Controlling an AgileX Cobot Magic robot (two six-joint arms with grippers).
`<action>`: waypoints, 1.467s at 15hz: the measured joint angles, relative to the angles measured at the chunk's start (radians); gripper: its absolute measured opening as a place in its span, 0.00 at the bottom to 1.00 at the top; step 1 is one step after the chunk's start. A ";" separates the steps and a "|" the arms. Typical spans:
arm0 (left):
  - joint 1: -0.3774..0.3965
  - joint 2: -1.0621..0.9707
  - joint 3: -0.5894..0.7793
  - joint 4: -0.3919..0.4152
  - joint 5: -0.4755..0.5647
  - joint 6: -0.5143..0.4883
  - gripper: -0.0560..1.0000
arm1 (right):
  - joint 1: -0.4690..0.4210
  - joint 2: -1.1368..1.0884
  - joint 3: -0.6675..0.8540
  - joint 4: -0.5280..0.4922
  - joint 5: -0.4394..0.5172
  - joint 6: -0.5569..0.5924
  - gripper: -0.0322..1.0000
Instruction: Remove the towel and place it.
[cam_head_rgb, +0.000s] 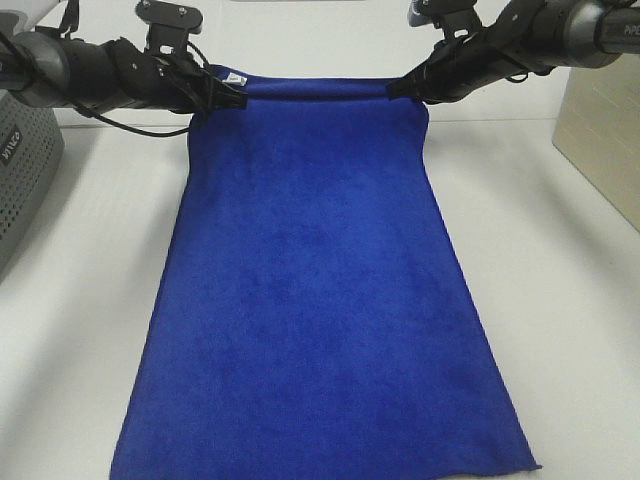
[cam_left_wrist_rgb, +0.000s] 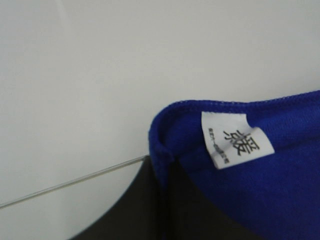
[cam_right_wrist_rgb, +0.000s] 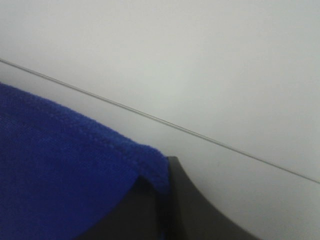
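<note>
overhead, fuzzy rectangular blue towel (cam_head_rgb: 310, 290) apparently between both grippers' jaws

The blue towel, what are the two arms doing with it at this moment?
Each arm grips one far corner of the towel. The left gripper is closed on the corner with the white tag, and the right gripper is closed on the other corner. The far edge is stretched straight between them and appears raised, while the rest of the cloth slopes down and lies spread on the white table.

One towel (cam_head_rgb: 315, 300), two grippers: left gripper (cam_head_rgb: 228, 100), right gripper (cam_head_rgb: 400, 88)
</note>
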 joint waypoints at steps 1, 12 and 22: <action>0.000 0.011 0.000 0.003 -0.008 0.000 0.06 | 0.000 0.008 0.000 0.001 -0.010 -0.001 0.05; -0.004 0.095 0.000 0.005 -0.117 0.000 0.10 | 0.000 0.069 0.000 0.054 -0.055 -0.002 0.11; -0.005 0.116 0.000 0.005 -0.169 -0.038 0.63 | -0.001 0.074 0.000 0.082 -0.052 -0.002 0.63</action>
